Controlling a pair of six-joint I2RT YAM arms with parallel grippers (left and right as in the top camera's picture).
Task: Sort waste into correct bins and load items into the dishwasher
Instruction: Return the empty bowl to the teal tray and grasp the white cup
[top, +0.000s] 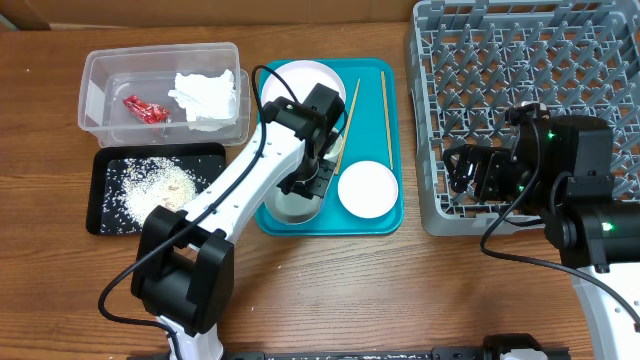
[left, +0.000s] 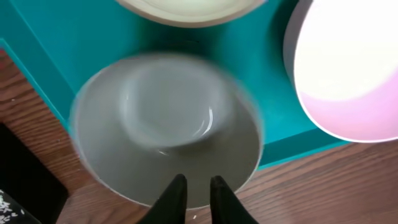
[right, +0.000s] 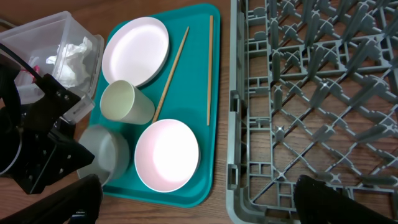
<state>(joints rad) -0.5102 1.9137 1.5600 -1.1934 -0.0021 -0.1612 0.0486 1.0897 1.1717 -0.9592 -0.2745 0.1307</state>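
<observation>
Waste at far left: wrapper (top: 146, 108) and napkin (top: 207, 97) side by side inside tub (top: 108, 85); rice (top: 150, 185) scattered over black tray (top: 100, 222), directly in front of tub. Both bins on surface (top: 60, 290).

Centre: teal tray (right: 198, 43) holding all dishes. Plate (right: 135, 51) at back. Cup (right: 124, 102) just in front of plate. Bowl (right: 106, 149) at front-left corner. Second bowl at front right, just beside first. Chopsticks (right: 209, 68) on right half of teal tray: one slanted beside plate, the other straight along right edge.

Left tool (left: 196, 186) low over first bowl, above its near rim. Fingers (left: 176, 194) set nearly together, slim gap only, nothing visible between them. Contact with bowl: cannot tell. Bowl blurred in left wrist view.

Right: rack (top: 520, 90) on surface, just beside teal tray; grid base, rows of upright pegs. Right tool (top: 468, 170) above front-left area of rack, fingers spread wide apart.
</observation>
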